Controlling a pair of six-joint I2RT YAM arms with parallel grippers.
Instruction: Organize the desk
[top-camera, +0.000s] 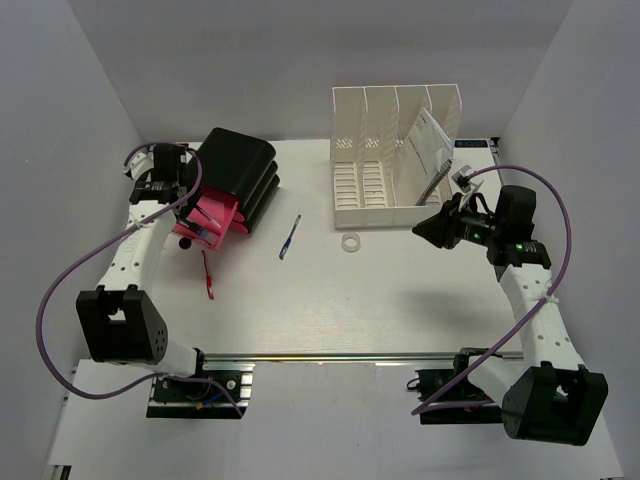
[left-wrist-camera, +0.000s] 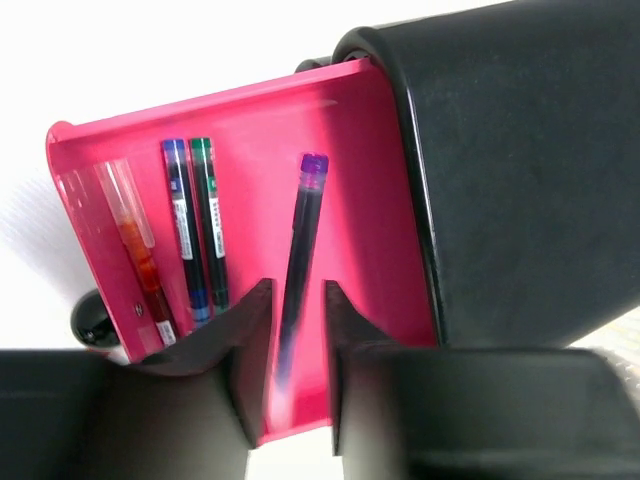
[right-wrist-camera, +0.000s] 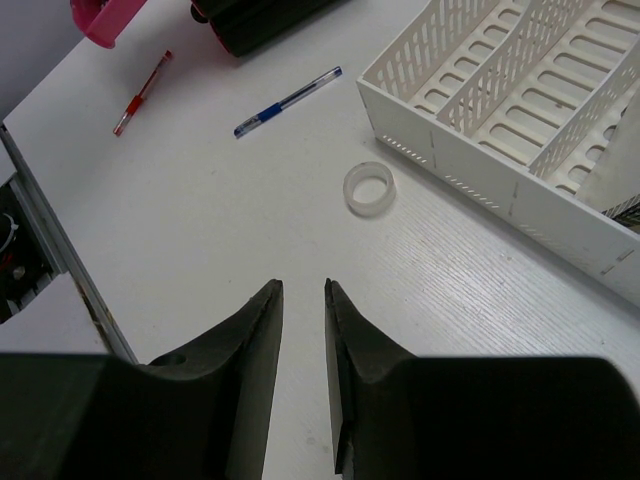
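Note:
The white desk (top-camera: 400, 300) holds a pink tray (top-camera: 212, 215) pulled out of a black organizer (top-camera: 240, 175) at the back left. My left gripper (top-camera: 195, 218) hangs over the tray (left-wrist-camera: 250, 130), open, with a purple pen (left-wrist-camera: 305, 230) running up between its fingertips (left-wrist-camera: 298, 285) without being pinched. Orange, blue and green pens lie in the tray's left half. My right gripper (top-camera: 420, 229) hovers above the desk by the white file rack (top-camera: 395, 155), narrowly open and empty (right-wrist-camera: 303, 285). A blue pen (top-camera: 290, 237), a red pen (top-camera: 208, 275) and a clear tape ring (top-camera: 351, 242) lie loose on the desk.
The black organizer (left-wrist-camera: 520, 170) fills the right of the left wrist view. The file rack (right-wrist-camera: 500, 90) holds papers (top-camera: 425, 140) in its right slot. The blue pen (right-wrist-camera: 287, 102), red pen (right-wrist-camera: 141, 93) and tape ring (right-wrist-camera: 369, 189) lie ahead of my right gripper. A silver rail (top-camera: 350, 355) edges the near side.

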